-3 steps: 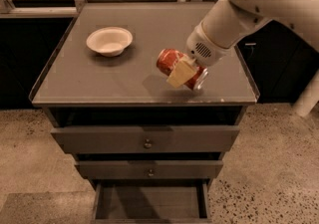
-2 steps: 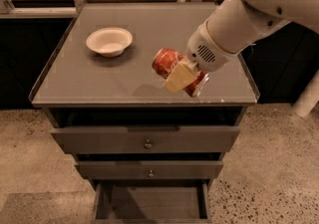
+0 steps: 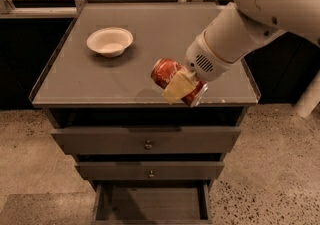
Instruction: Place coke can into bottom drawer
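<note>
The red coke can (image 3: 167, 73) is held tilted on its side in the air, just above the front part of the cabinet top. My gripper (image 3: 180, 85) is shut on the coke can, with a pale finger pad (image 3: 176, 89) across its front. The white arm reaches in from the upper right. The bottom drawer (image 3: 150, 203) is pulled open at the foot of the cabinet, below and in front of the can. Its dark floor shows nothing inside.
An off-white bowl (image 3: 110, 41) sits on the cabinet top (image 3: 100, 79) at the left. Two wider drawers with round knobs (image 3: 148, 144) are closed above the open one. Speckled floor lies on both sides. A rail runs along the back.
The arm has carried the coke can forward toward the front edge of the cabinet top. The bowl and drawers have not moved.
</note>
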Robot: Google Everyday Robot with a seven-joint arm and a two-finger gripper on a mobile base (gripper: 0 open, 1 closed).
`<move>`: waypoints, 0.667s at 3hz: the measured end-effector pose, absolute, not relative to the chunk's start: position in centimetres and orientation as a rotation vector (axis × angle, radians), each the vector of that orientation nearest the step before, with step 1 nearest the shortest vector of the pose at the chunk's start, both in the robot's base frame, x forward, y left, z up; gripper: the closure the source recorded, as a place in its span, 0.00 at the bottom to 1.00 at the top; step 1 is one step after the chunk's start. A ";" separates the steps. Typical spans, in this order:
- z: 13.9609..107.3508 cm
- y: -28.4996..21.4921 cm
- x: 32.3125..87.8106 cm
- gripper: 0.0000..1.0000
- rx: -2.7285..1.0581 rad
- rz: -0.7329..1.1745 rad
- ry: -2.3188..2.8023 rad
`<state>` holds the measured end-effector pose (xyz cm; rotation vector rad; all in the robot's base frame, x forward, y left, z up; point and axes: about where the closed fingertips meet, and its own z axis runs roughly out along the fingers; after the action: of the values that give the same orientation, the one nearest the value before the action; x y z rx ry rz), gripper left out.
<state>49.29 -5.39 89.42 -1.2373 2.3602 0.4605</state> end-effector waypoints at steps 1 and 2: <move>88.6 -6.1 45.8 1.00 -1.135 0.450 2.392; 86.4 -9.3 42.2 1.00 -0.972 0.405 2.403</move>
<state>42.17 -9.27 86.41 -0.9721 2.4028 0.4052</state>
